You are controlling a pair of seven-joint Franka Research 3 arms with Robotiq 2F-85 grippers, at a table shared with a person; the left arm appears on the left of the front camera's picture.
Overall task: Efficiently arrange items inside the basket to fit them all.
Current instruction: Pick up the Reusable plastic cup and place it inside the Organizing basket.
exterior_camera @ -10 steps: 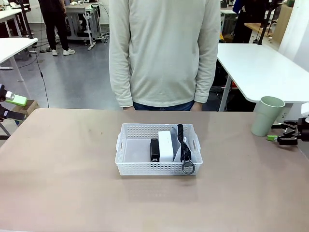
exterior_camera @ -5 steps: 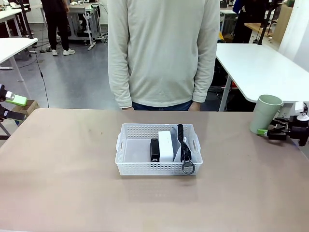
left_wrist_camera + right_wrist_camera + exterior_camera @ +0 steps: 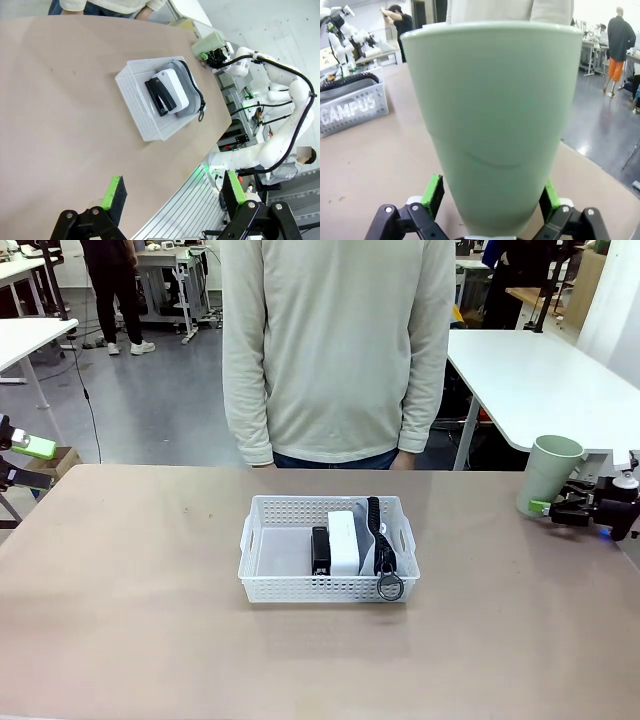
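The right gripper (image 3: pixel 490 207), black with green pads, has its jaws spread wide with the tall pale green plastic cup (image 3: pixel 492 125) standing upright between them; the two green pads flank the cup's lower body on either side, very close to its wall, though whether they press on it cannot be told. In the front view that same gripper (image 3: pixel 552 508) sits at the far right of the table, low at the cup's (image 3: pixel 549 476) base, with the cup standing on the tabletop well apart from the basket. The left gripper (image 3: pixel 172 192) is also open, nothing between its fingers, and it hangs off the left edge of the table, far from every item. Near the middle of the table lies the shallow rectangular white plastic basket (image 3: pixel 262 550) with perforated sides and cut-out handles. Its left part is bare; packed side by side in the right part are the small black stapler (image 3: pixel 320 549), the white rounded rectangular box (image 3: pixel 343 542) just to its right, and the grey pouch (image 3: pixel 366 545) on edge against the right wall, its black zipper strap (image 3: pixel 377 535) running along the top and a metal ring (image 3: pixel 390 587) hanging over the basket's near rim. The pale brown tabletop (image 3: pixel 130 580) is matte. A person in a cream long-sleeved top (image 3: pixel 338 345) stands at the far edge, arms down, and behind are white tables (image 3: pixel 540 380) and a grey workshop floor.
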